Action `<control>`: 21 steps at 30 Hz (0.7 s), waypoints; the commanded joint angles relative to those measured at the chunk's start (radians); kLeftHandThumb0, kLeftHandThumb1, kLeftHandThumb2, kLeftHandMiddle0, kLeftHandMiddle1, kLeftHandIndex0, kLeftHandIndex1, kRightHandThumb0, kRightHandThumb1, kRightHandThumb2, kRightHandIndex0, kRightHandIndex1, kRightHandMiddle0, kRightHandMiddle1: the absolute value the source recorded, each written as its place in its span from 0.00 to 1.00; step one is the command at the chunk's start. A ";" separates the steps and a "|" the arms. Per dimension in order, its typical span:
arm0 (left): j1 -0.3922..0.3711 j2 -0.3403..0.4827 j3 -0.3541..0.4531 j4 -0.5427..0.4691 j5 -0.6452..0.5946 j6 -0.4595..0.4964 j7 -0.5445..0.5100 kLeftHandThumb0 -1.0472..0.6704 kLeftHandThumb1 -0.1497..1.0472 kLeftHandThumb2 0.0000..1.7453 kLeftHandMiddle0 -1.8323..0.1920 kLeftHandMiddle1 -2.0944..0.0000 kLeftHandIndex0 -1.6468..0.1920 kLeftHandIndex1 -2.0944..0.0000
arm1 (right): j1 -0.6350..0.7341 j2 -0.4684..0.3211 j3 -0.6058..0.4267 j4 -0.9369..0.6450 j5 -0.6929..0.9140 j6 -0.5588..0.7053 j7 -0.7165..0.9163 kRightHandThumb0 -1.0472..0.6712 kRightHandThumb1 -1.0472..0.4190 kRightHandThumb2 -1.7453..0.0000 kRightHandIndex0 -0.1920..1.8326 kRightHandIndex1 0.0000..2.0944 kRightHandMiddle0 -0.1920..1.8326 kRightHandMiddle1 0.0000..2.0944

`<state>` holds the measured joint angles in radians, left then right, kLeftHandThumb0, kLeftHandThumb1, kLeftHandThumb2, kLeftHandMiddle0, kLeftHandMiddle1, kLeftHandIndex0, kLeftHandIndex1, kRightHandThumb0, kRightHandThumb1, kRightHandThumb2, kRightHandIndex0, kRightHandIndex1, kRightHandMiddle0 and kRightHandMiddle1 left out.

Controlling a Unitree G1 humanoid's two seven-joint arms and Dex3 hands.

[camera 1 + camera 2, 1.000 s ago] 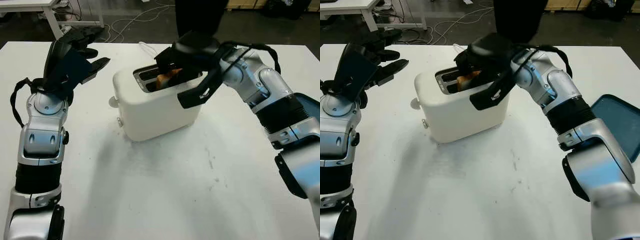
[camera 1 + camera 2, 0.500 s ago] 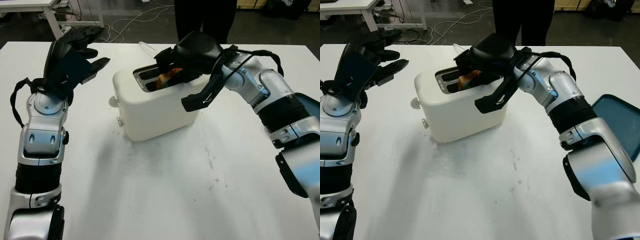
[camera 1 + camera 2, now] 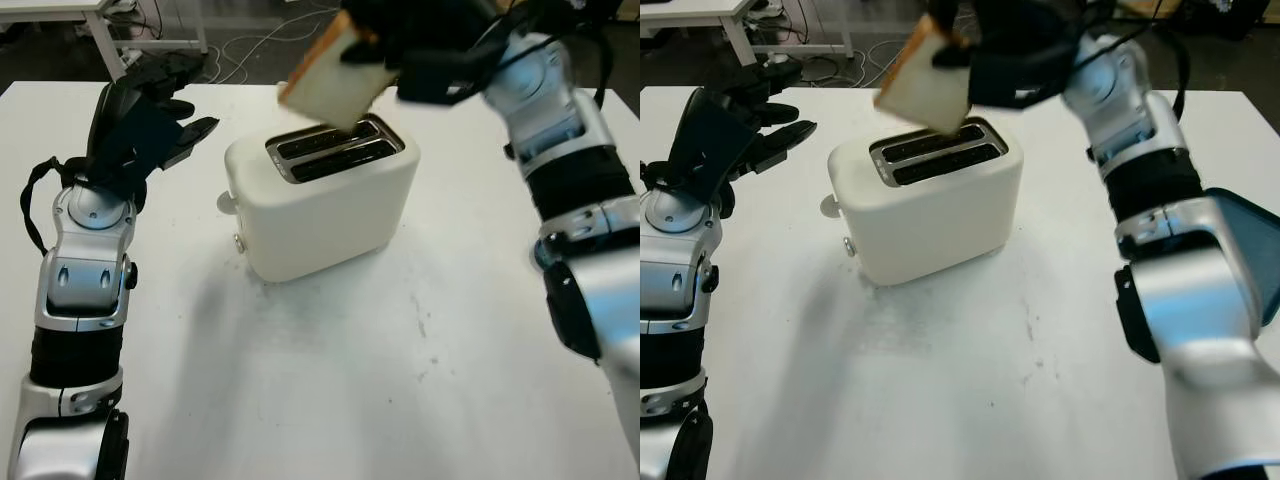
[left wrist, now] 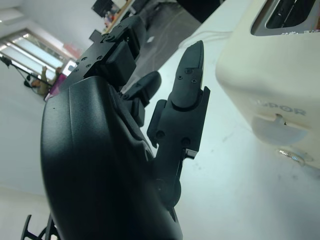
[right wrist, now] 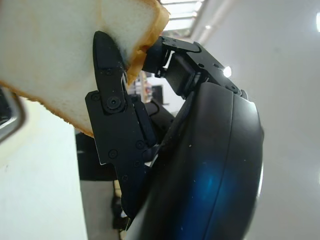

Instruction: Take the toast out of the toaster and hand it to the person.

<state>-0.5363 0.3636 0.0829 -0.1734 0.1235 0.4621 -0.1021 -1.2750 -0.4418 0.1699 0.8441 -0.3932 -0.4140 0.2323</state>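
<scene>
The right hand [image 3: 400, 45] pinches a slice of toast [image 3: 330, 85] by its upper edge, above the white toaster [image 3: 330, 205]. Light, stiff and crumbly, it likely needs gentle pressure on both faces. The left hand [image 3: 140, 120], open, hovers beside the toaster.

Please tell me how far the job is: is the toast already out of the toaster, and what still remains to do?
Done: the toast is out, held in the air above the white toaster, whose two slots look empty. In hand: the right hand grips the slice at one edge. The left hand is open beside the toaster. Left: giving the toast to the person.
</scene>
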 commanded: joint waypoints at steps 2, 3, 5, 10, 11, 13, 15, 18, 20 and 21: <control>0.010 0.003 0.002 -0.009 0.009 0.005 0.004 0.46 0.89 0.08 0.76 0.64 0.60 0.98 | -0.050 -0.016 -0.035 0.049 0.032 -0.001 -0.032 0.32 0.09 0.74 0.62 0.83 0.50 0.83; 0.010 0.003 0.002 -0.009 0.010 0.009 0.005 0.46 0.89 0.08 0.76 0.64 0.60 0.98 | -0.057 -0.019 -0.045 0.060 0.042 0.003 -0.032 0.33 0.09 0.74 0.63 0.83 0.49 0.83; 0.009 0.003 0.003 -0.010 0.008 0.010 0.004 0.46 0.89 0.09 0.76 0.64 0.60 0.98 | -0.071 -0.023 -0.069 0.088 0.071 0.013 -0.021 0.35 0.09 0.74 0.64 0.83 0.50 0.83; 0.009 0.002 0.002 -0.012 0.010 0.013 0.006 0.46 0.89 0.08 0.76 0.65 0.59 0.98 | -0.081 -0.034 -0.120 0.166 0.118 0.037 -0.038 0.36 0.09 0.75 0.64 0.83 0.45 0.80; 0.009 0.003 0.002 -0.012 0.010 0.012 0.006 0.46 0.89 0.08 0.76 0.65 0.59 0.98 | -0.076 -0.038 -0.123 0.173 0.115 0.047 -0.055 0.36 0.09 0.75 0.64 0.83 0.45 0.81; 0.008 0.006 0.001 -0.012 0.011 0.016 0.005 0.46 0.89 0.08 0.76 0.65 0.59 0.98 | -0.069 -0.047 -0.128 0.188 0.109 0.065 -0.082 0.35 0.09 0.74 0.64 0.83 0.48 0.83; 0.009 0.009 0.001 -0.011 0.012 0.013 0.002 0.46 0.89 0.08 0.76 0.65 0.60 0.98 | -0.056 -0.059 -0.150 0.219 0.128 0.050 -0.103 0.36 0.09 0.74 0.63 0.83 0.50 0.83; 0.008 0.009 0.002 -0.011 0.011 0.012 0.001 0.46 0.89 0.09 0.76 0.65 0.59 0.98 | -0.038 -0.073 -0.211 0.271 0.184 0.031 -0.122 0.37 0.09 0.76 0.61 0.83 0.49 0.83; 0.006 0.005 0.005 -0.012 0.007 0.019 0.002 0.46 0.89 0.09 0.76 0.65 0.59 0.98 | -0.028 -0.084 -0.237 0.303 0.209 0.050 -0.131 0.34 0.09 0.78 0.61 0.83 0.50 0.83; 0.005 0.004 0.006 -0.012 0.005 0.019 0.002 0.46 0.89 0.09 0.76 0.65 0.60 0.98 | -0.025 -0.087 -0.242 0.314 0.213 0.067 -0.141 0.34 0.09 0.78 0.60 0.83 0.49 0.83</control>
<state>-0.5364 0.3636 0.0833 -0.1770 0.1231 0.4714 -0.1009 -1.3181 -0.5158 -0.0564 1.1406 -0.2033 -0.3669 0.1091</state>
